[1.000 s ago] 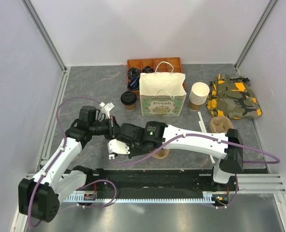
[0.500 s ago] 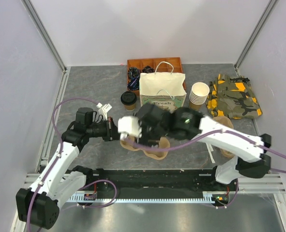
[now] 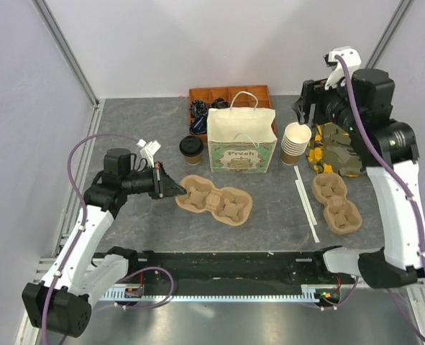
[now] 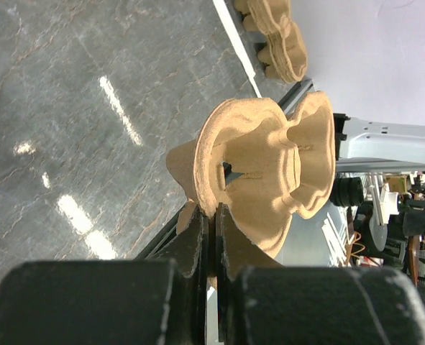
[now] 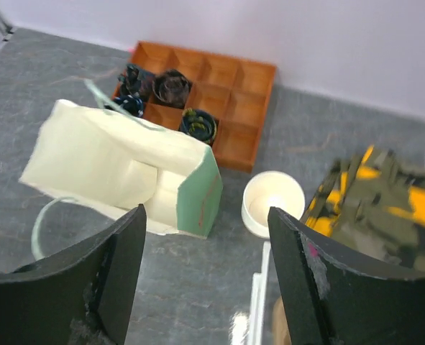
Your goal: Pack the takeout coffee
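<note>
The takeout coffee (image 3: pixel 191 148), a tan cup with a black lid, stands left of the cream paper bag (image 3: pixel 241 141); neither wrist view shows it. My left gripper (image 3: pixel 170 189) is shut on the left rim of a brown pulp cup tray (image 3: pixel 216 199) above the table's middle. In the left wrist view the jaws (image 4: pixel 213 215) pinch the tray's edge (image 4: pixel 262 169). My right gripper (image 3: pixel 303 115) hangs high at the back right, open and with nothing in it, above the stack of cream cups (image 3: pixel 295 141). Its view looks between the jaws (image 5: pixel 206 215) down at the bag (image 5: pixel 119 169).
A wooden compartment box (image 3: pixel 226 97) sits behind the bag. A camouflage cloth (image 3: pixel 347 144) lies at the right, more pulp trays (image 3: pixel 336 201) in front of it. White sticks (image 3: pixel 307 201) lie between the trays. The cup stack (image 5: pixel 273 203) is beside the bag.
My right arm has swung from low over the tray up to the back right, and its jaws have opened. The tray now hangs uncovered in the air, still pinched by my left gripper.
</note>
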Tool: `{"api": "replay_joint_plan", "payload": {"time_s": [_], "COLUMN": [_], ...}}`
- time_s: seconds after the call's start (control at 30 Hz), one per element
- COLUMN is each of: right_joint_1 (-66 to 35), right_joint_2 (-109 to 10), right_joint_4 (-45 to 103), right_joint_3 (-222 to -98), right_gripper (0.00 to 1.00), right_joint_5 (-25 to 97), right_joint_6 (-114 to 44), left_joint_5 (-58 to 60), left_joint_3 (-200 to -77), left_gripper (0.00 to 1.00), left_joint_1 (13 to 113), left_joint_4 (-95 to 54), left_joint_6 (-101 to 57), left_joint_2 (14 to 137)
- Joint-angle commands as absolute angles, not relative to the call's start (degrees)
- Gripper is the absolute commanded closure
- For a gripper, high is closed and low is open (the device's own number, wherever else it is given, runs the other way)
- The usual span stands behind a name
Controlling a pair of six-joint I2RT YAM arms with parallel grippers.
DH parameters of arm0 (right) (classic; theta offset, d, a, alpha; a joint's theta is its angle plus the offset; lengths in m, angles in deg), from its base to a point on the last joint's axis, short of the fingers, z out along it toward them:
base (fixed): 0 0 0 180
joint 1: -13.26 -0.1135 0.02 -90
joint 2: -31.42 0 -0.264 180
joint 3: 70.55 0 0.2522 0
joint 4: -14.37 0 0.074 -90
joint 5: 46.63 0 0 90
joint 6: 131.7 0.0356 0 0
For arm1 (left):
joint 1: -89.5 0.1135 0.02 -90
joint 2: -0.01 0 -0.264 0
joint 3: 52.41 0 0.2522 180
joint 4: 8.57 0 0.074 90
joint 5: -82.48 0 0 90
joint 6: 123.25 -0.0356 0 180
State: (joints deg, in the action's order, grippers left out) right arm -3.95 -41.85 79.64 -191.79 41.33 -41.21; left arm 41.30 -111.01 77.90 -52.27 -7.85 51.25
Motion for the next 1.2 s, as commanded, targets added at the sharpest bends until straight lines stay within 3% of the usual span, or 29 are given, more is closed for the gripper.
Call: {"api": "replay_joint_plan", "payload": {"time_s": [0.0,0.37,0.7,0.97,1.17], "right_joint_1": [2.0,2.8,-2.3,-2.3,-2.3], "right_joint_2": [-48.4,-55.0,-55.1,-55.4,-57.2], "right_joint_4": [79.0,76.6,75.9,75.8,74.4], "right_joint_3": [-187.8,-186.0,-179.9,-179.4,-180.1], "right_gripper": [0.27,0.35,0.36,0.49,0.51], "right_joint_5": [33.7,23.4,26.5,32.3,33.2], "right_joint_6": [-31.4,-30.5,-32.4,-32.0,-31.9], "left_joint_5": [44.2,43.9,36.5,37.7,38.2], "left_joint_3": [-114.7,-115.5,-118.6,-118.6,-119.3], "left_gripper": [0.98,0.98,0.98,0.97,0.96], "left_joint_1": [78.2,80.2,80.5,81.0,81.1], "left_joint_4": [-51.2,-53.8,-56.9,-57.8,-59.4], "left_joint_6": [-9.9,-10.9,-9.9,-12.0,-13.7], "left_joint_2": [51.3,49.8,49.9,48.3,47.9]}}
